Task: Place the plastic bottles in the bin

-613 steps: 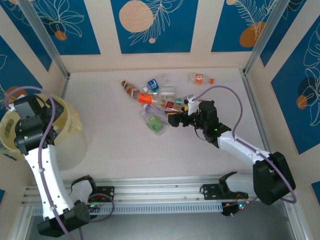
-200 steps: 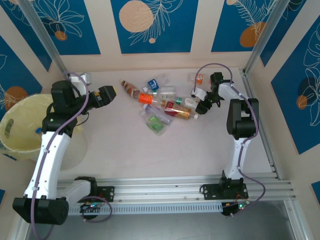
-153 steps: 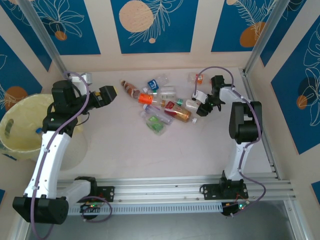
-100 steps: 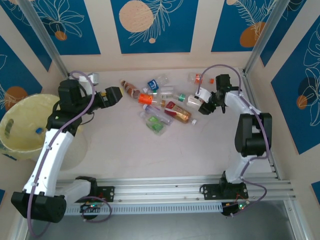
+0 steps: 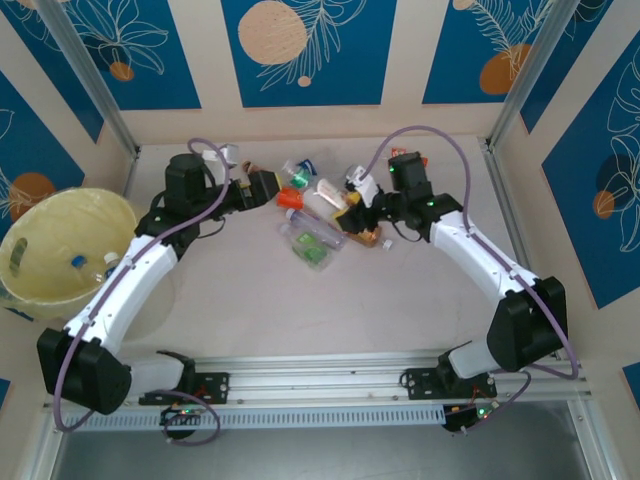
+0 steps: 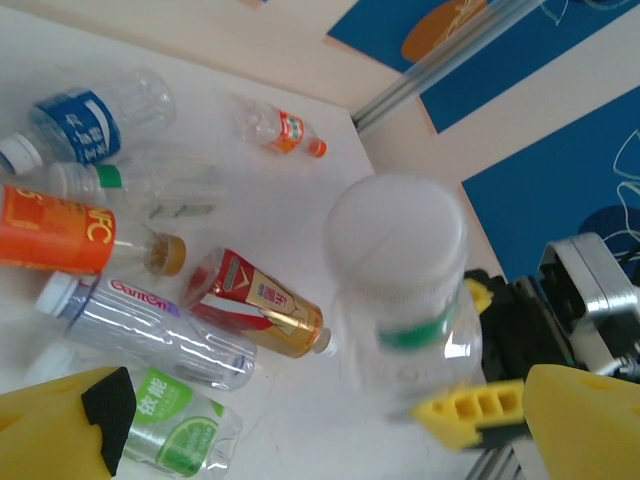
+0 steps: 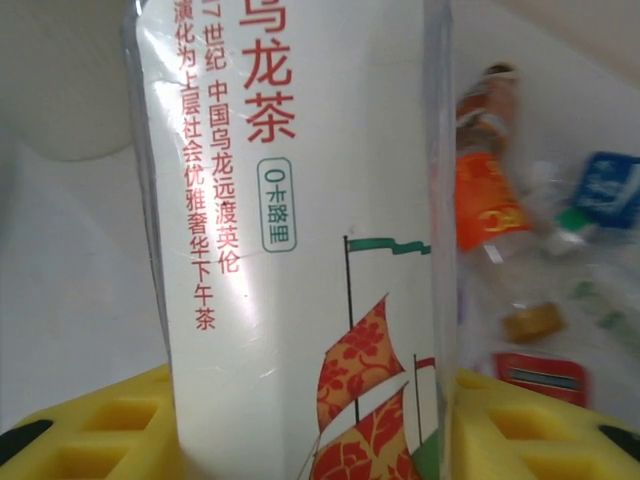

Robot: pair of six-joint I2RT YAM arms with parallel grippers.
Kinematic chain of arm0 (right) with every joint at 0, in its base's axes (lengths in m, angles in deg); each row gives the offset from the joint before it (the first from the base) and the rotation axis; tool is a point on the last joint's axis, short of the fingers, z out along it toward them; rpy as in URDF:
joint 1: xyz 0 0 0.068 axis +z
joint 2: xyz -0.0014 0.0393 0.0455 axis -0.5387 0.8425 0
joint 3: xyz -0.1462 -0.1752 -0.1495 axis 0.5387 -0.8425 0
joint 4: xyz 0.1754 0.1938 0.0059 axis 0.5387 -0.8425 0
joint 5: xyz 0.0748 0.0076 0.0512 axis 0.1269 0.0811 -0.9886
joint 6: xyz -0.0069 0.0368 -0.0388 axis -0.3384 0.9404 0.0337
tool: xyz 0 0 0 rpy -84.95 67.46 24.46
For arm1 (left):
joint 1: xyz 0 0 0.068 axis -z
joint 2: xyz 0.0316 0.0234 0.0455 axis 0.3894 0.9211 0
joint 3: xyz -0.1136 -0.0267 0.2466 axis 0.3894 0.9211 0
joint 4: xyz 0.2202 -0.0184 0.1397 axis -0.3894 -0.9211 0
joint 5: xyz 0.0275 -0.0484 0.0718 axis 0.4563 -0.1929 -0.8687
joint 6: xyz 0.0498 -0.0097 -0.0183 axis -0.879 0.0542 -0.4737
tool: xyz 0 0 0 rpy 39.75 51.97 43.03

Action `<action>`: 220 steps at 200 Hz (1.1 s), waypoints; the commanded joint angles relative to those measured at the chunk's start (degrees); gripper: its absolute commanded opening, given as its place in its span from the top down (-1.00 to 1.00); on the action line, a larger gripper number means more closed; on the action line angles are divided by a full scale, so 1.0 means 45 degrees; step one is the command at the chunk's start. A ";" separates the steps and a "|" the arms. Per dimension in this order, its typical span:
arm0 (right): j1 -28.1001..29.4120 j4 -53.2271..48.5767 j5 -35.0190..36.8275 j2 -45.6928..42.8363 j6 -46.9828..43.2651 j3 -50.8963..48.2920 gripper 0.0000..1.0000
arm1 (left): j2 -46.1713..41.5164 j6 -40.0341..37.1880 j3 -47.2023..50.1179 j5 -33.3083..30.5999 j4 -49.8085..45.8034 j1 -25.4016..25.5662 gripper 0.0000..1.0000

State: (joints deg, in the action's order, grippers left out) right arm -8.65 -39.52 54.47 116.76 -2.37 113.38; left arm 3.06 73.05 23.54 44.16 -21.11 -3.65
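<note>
Bottles in a loose heap (image 5: 320, 225) lie on the pale surface (image 5: 230, 290), under and between the two pincers. The right pincer (image 7: 310, 425) is pinching a tea bottle (image 7: 300, 200). Its yellow pads (image 7: 90, 425) press against both sides of the white label, which carries red Chinese lettering and a red-sailed ship. From the left wrist, that bottle shows end-on, blurred and close, and looks raised above the heap. It hangs straight ahead of the left pincer (image 5: 268, 188), whose fingers are spread wide with nothing between them. The tea bottle thus stands in the way between the left pincer and the right one.

Just below the left pincer lies a green-labelled bottle (image 6: 175, 435). A clear bottle with pink lettering (image 6: 140, 320) touches it, and a red-and-gold bottle (image 6: 255, 305) lies just beside the held one. Farther ahead are an orange-labelled bottle (image 6: 55, 240), a green-capped clear bottle (image 6: 110, 180) and a blue-labelled bottle (image 6: 85, 120). A small orange-labelled bottle (image 6: 280, 128) lies apart from the rest, farthest from the left pincer, near the back wall (image 6: 200, 40).

The bin (image 5: 115, 225) stands well behind the left pincer, beside that arm's forearm, with a few more bottles (image 5: 78, 262) lying inside. The heap and the left arm both lie between it and the right pincer.
</note>
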 commanded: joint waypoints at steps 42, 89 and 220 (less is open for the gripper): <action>0.0860 0.2279 -0.2523 -0.0391 0.3285 -0.0554 0.11 | 0.0511 0.0500 -0.0218 -0.0943 0.1466 0.0518 -1.00; 0.1687 0.2188 -0.2442 0.0282 0.3953 0.0090 0.10 | 0.1041 0.0876 -0.0196 -0.0348 0.2726 0.0790 -0.59; 0.0735 0.2021 -0.2167 -0.1684 0.3485 -0.0701 -0.84 | 0.0125 -0.0663 -0.0444 -0.2597 0.0475 0.0892 1.00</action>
State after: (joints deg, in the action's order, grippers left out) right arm -2.46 -31.06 44.26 116.39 14.55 111.41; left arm 6.28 75.46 22.75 37.47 -14.62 0.37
